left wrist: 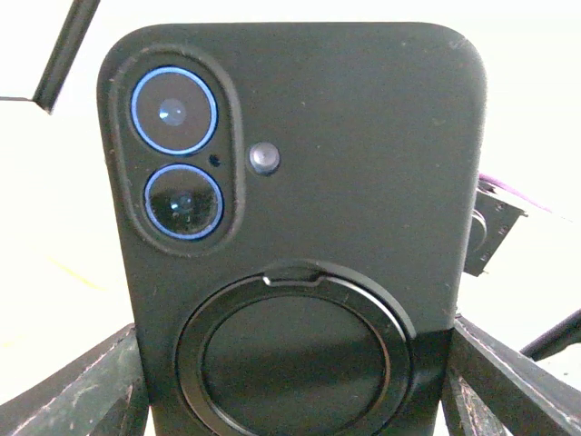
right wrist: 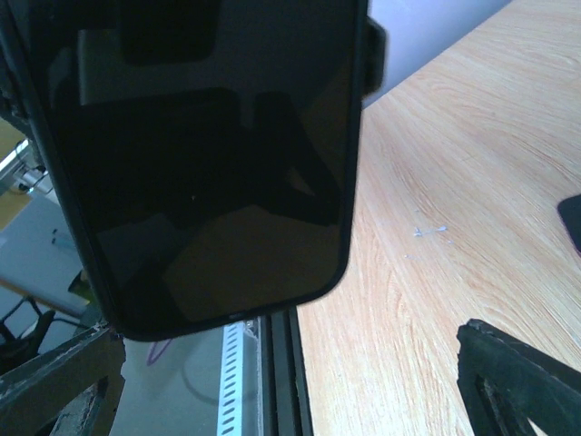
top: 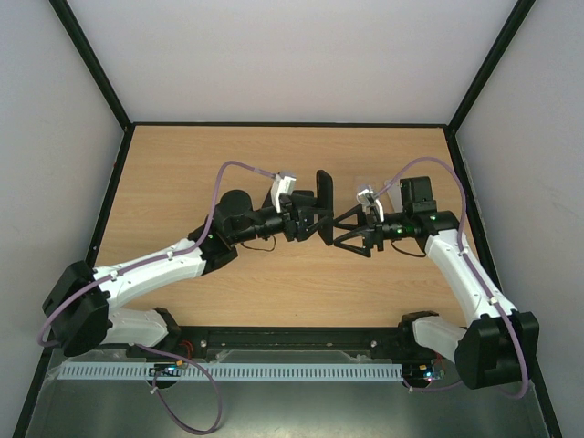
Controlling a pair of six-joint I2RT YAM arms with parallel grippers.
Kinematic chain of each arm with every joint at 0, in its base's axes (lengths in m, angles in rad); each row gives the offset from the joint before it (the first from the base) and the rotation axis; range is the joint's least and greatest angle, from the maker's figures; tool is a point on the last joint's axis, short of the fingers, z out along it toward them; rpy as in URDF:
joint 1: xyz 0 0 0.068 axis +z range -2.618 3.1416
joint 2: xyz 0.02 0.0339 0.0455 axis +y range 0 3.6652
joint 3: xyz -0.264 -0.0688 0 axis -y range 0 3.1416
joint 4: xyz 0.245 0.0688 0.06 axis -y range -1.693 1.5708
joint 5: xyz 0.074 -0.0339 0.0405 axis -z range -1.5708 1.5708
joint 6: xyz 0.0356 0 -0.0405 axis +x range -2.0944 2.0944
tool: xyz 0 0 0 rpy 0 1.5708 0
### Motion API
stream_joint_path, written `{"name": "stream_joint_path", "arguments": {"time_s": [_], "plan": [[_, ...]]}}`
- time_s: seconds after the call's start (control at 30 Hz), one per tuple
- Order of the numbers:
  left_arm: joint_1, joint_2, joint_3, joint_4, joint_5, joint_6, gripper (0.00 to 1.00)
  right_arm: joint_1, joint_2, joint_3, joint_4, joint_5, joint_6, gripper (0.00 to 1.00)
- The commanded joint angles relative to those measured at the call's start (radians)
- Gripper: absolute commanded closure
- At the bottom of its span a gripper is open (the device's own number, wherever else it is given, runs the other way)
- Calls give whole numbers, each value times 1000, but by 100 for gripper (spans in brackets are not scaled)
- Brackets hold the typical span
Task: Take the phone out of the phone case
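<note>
- My left gripper has the phone case clamped by its two long edges. On the left wrist cam its fingers come in from the bottom corners, right up against the sides of the case.
- The case is black and fills most of that frame, back towards the camera. There are two blue-rimmed lenses stacked at the upper left, a little flash just to their right, and a round ring holder folded flat at bottom centre.
- From the top cam the whole thing is held up off the table, standing on edge near the centre of the frame, between the two arms.
- The phone is seated in the case, not out yet. On the right wrist cam its dark screen takes up the upper left of the frame, with the case's rim running round the rounded bottom corner.
- My right gripper is spread wide with nothing in it. Its fingers sit at the bottom corners of its own view, below the phone's lower edge.
- In the overhead it's just to the right of the phone, pointing at the screen side. I can't tell from there whether a fingertip is touching it.
</note>
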Motion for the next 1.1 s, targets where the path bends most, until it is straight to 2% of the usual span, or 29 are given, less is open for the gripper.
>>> {"name": "stream_joint_path", "arguments": {"time_s": [0.0, 0.33, 0.47, 0.67, 0.87, 1.0, 1.07], "plan": [[4, 19, 3, 196, 69, -58, 83, 46, 29, 60, -57, -42, -55, 2], [3, 56, -26, 294, 84, -129, 86, 128, 88, 164, -360, -78, -366, 2], [3, 45, -41, 289, 57, -113, 87, 132, 44, 150, -335, -79, -348, 3], [3, 56, -52, 310, 62, -127, 88, 131, 8, 133, -211, -78, -193, 3], [-4, 71, -70, 388, 75, -175, 88, 132, 122, 203, -388, -78, -326, 2], [-22, 72, -61, 387, 69, -173, 88, 131, 200, 226, -436, -79, -359, 0], [-27, 73, -59, 380, 65, -172, 87, 132, 220, 244, -474, -80, -394, 7]]}}
